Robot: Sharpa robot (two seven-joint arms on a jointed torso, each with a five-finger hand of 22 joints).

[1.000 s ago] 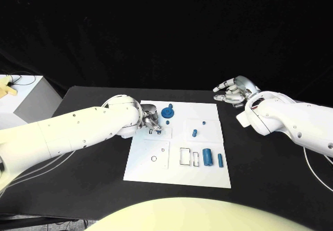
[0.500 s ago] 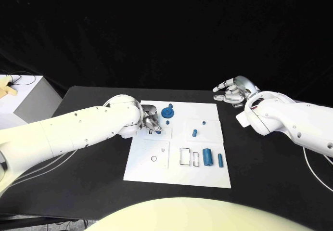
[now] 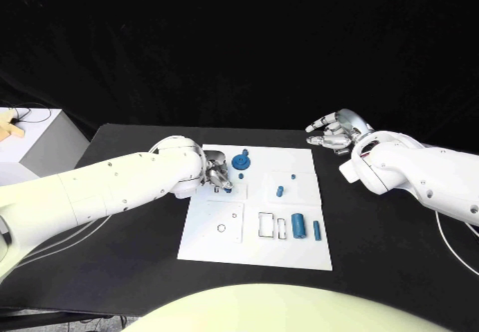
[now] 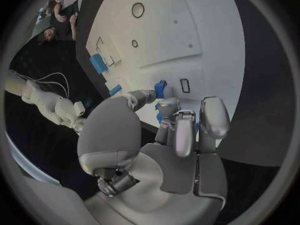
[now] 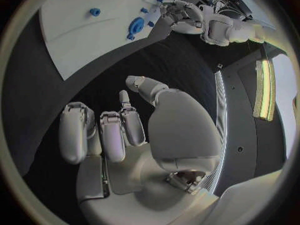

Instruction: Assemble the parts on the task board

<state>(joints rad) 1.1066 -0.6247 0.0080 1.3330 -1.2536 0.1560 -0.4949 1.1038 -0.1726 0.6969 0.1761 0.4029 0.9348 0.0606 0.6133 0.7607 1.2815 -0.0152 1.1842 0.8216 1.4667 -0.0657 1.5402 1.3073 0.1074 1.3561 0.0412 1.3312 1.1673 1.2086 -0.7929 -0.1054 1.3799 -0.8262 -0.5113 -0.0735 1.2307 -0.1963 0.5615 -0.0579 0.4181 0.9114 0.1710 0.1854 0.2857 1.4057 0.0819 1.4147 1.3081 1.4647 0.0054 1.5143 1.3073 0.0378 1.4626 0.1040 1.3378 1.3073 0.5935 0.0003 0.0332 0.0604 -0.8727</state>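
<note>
Risk lies mostly at the left hand (image 3: 218, 174), which pinches a small blue part (image 4: 160, 89) between thumb and fingertips right over the task board (image 3: 255, 238), at the board's far left portion beside the blue gear (image 3: 241, 162). The part sits close to a small rectangular slot (image 4: 185, 85) on the board (whether it is already entering that slot I cannot tell). A slight tilt in so narrow a pinch could jam the part against the slot's edge or let it slip and roll across the board. Nearer the robot on the board lie a blue cylinder (image 3: 298, 225) and a thinner blue pin (image 3: 316, 230). The right hand (image 3: 334, 133) hangs off the board's far right corner, fingers loosely curled, holding nothing.
</note>
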